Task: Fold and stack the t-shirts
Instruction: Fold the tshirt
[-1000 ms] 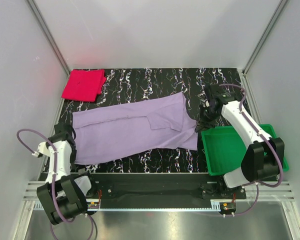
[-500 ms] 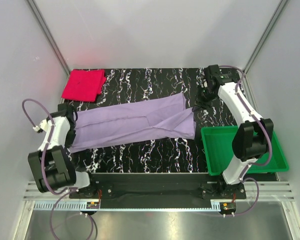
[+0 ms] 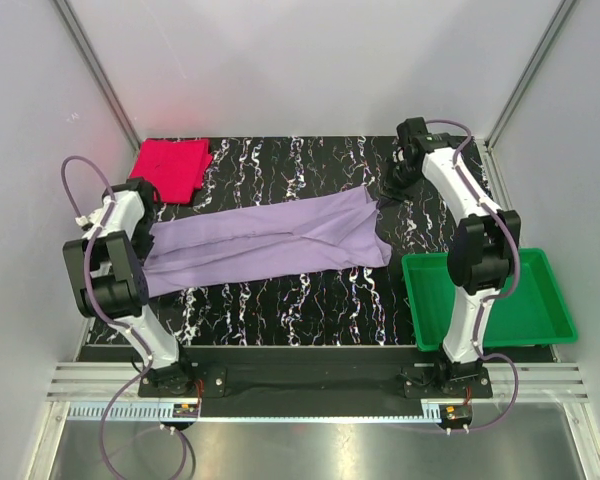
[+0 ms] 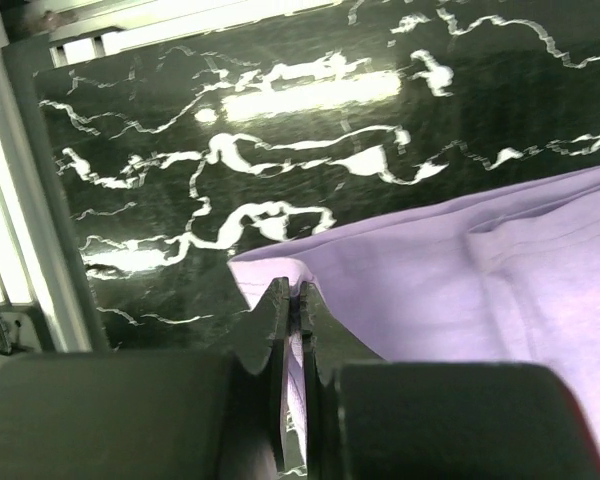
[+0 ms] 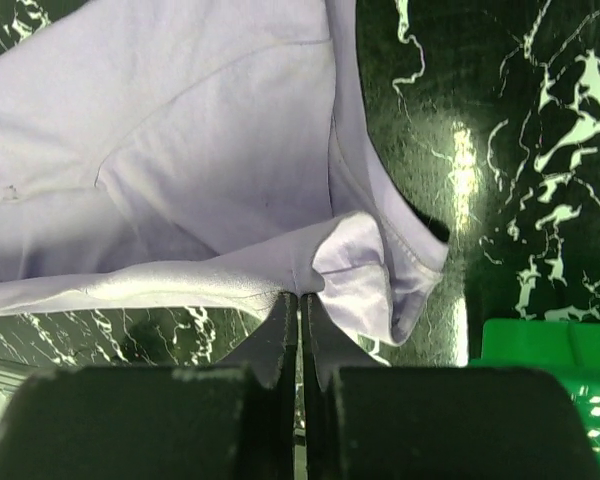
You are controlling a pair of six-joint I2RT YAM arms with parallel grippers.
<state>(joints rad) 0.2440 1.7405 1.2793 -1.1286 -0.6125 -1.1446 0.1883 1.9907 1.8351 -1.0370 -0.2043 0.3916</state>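
The lavender t-shirt (image 3: 265, 245) lies stretched in a long band across the black marbled table, folded over lengthwise. My left gripper (image 3: 148, 212) is shut on its left edge; the left wrist view shows the cloth (image 4: 460, 290) pinched between the tips of that gripper (image 4: 291, 292). My right gripper (image 3: 388, 192) is shut on the shirt's right end; in the right wrist view that gripper (image 5: 300, 298) holds a bunched fold of the cloth (image 5: 210, 170) lifted off the table. The pink-red t-shirt (image 3: 168, 168) lies as a folded square at the far left corner.
A green plastic tray (image 3: 427, 326) stands at the near right, its corner also showing in the right wrist view (image 5: 550, 350). White enclosure walls and metal rails bound the table (image 3: 310, 165) on the left, the right and the far side.
Both grippers have carried the lavender shirt's near edge away from the arms' bases toward the far side, folding it over lengthwise. The cloth is now a narrower band lying farther back.
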